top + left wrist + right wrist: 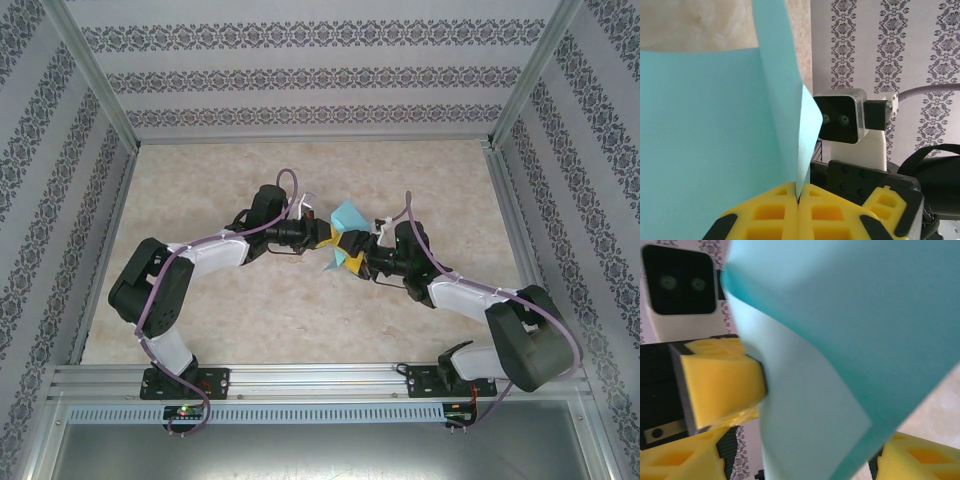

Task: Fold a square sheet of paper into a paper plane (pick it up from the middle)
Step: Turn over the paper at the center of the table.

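Left tool clenched on thin turquoise square paper sheet, above bench centre. Right tool spread, straddling sheet: align edges before pinching crease.

Top external: fixed high above and behind the arm bases, tilted down over the marble-patterned table toward the wallpapered back wall. Far enough off to take in both arms whole.

Left wrist: set just behind the left gripper, facing along its yellow fingers toward the right arm, very close to the turquoise sheet of paper, with the right wrist camera straight ahead.

Right wrist: aimed the opposite way, close against the same sheet, facing the left wrist camera.

Shared by all three: the sheet at mid-table.
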